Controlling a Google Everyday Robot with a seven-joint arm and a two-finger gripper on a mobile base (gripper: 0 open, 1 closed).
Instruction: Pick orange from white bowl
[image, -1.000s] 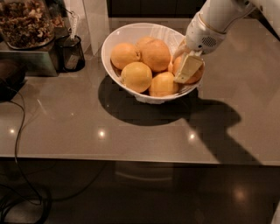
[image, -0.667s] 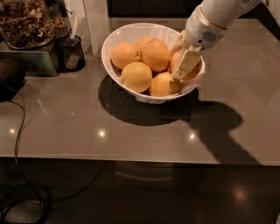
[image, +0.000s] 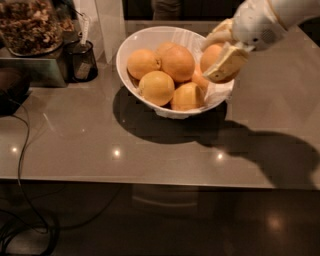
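Orange rising out of the white bowl

The gripper (image: 223, 52) sits higher than a second ago, at the right rim of the white bowl (image: 162, 34), fingers clenched around the orange (image: 210, 56). The fruit has come up off its neighbours and hangs just above them, so the pick looks nearly done; it still needs to clear the rim.
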